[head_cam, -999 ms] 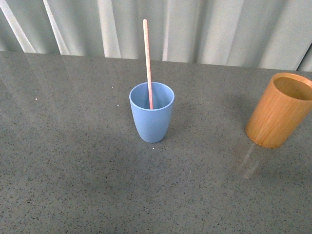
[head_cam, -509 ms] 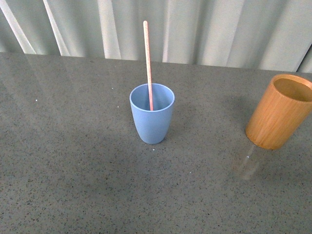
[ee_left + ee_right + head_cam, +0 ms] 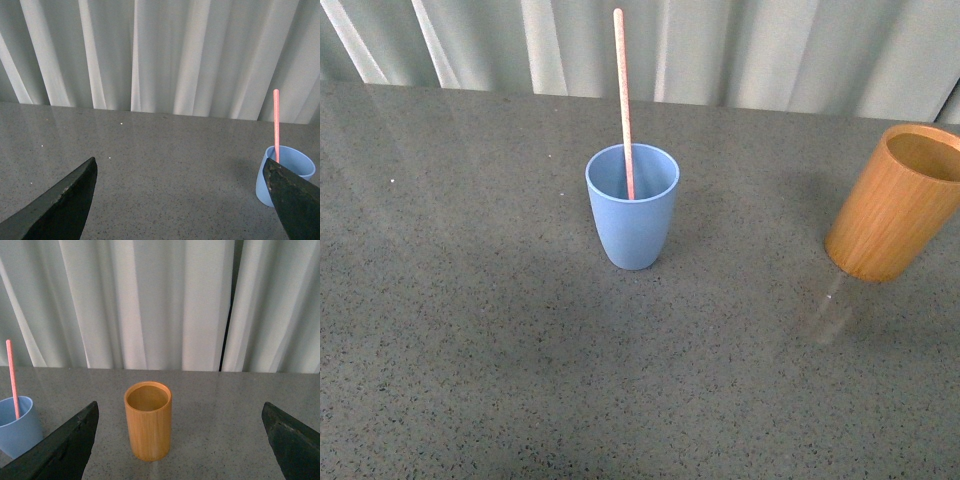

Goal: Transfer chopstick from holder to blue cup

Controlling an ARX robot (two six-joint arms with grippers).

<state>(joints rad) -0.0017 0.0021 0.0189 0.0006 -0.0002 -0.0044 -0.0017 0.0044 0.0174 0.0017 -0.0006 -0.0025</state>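
A pale pink chopstick (image 3: 622, 100) stands in the light blue cup (image 3: 631, 222) at the table's middle, leaning on its far rim. The tan wooden holder (image 3: 890, 210) stands at the right edge, and it looks empty. No gripper shows in the front view. My left gripper (image 3: 182, 170) is open and empty, back from the table, with the blue cup (image 3: 285, 172) and chopstick (image 3: 276, 122) beside one fingertip. My right gripper (image 3: 180, 412) is open and empty, with the holder (image 3: 148, 420) between its jaws but farther off. The blue cup (image 3: 17, 430) also shows there.
The grey speckled table (image 3: 470, 300) runs back to pale pleated curtains (image 3: 740, 50). Only the two cups stand on it.
The front view has shifted: the cup, chopstick and holder all sit slightly higher in the picture than before. The things themselves keep their places on the table.
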